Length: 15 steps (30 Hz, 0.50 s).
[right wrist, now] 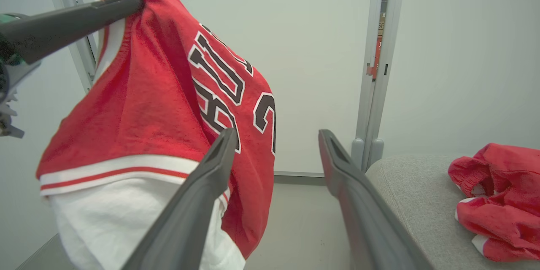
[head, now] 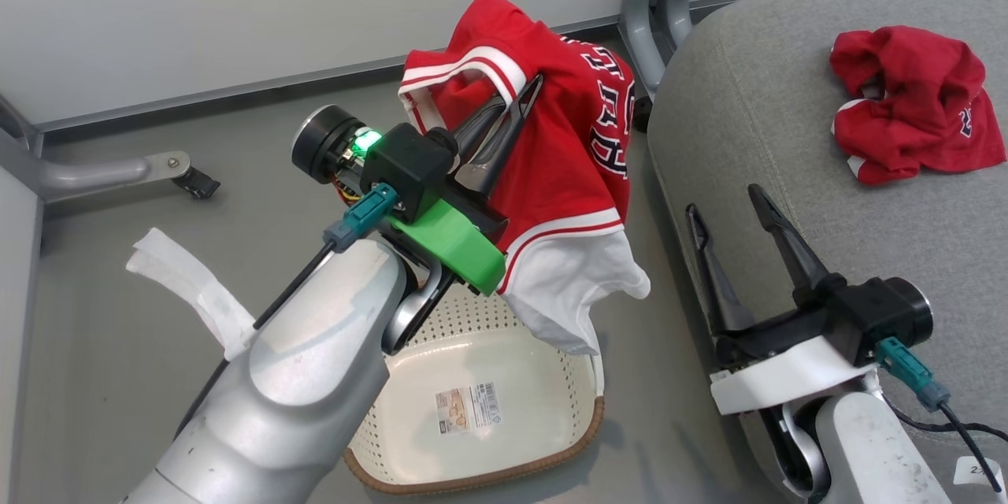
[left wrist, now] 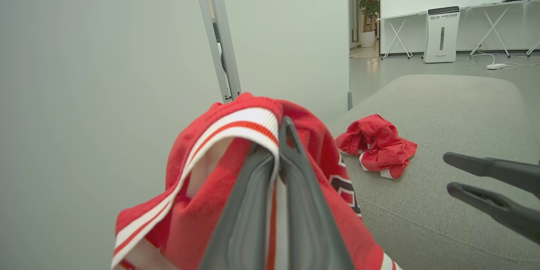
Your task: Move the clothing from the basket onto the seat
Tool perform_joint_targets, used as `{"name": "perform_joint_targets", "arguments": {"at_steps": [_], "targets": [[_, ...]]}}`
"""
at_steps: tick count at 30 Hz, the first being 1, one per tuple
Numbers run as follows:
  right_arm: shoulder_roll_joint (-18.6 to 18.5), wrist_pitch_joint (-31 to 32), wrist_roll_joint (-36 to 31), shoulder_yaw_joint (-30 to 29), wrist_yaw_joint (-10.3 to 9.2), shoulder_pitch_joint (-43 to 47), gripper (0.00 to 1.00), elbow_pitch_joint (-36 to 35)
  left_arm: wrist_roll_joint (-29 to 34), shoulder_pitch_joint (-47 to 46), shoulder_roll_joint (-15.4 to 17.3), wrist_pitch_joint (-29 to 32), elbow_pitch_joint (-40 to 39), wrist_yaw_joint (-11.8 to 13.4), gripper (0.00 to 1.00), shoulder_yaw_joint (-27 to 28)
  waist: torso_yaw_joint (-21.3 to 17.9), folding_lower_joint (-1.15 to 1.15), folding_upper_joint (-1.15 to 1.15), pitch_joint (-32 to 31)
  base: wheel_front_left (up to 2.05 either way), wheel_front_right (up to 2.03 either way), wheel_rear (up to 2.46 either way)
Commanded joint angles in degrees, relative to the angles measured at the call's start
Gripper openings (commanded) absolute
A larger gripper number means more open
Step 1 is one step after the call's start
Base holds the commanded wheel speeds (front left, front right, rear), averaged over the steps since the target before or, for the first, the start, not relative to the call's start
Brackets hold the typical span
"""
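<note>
Jersey (head: 567, 157) trim sat pinched between the closed fingers of the left gripper (head: 534, 88), hanging above the basket (head: 472, 480). The right gripper (head: 724, 201) stood wide open, empty, at the seat (head: 756, 94) edge; the other red garment (head: 917, 110) lay on it.

The left forearm (head: 315, 346) covers the left side of the basket (head: 543, 394), the print on its label (head: 468, 408) is too small to read, the jersey (head: 567, 150) folds over part of its lettering, and the seat (head: 756, 110) runs past the right edge
</note>
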Motion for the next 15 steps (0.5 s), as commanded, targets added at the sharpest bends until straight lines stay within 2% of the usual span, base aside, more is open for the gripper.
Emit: {"name": "perform_joint_targets", "arguments": {"at_steps": [1,15], "targets": [[-0.32,-0.14,-0.14,0.79,-0.04,-0.24,1.0,0.46,0.57,0.19,-0.3,-0.19,-0.05,-0.17,0.0,0.19,0.26,0.0,0.0,0.13,0.0,0.0,0.0],[-3.52,-0.14,1.78,8.87,-0.05,-1.6,1.0,7.35,2.07,-1.13,-2.53,-0.2,-2.12,-0.74,0.0,-1.78,2.75,0.0,0.0,0.19,0.0,0.0,0.0]]}}
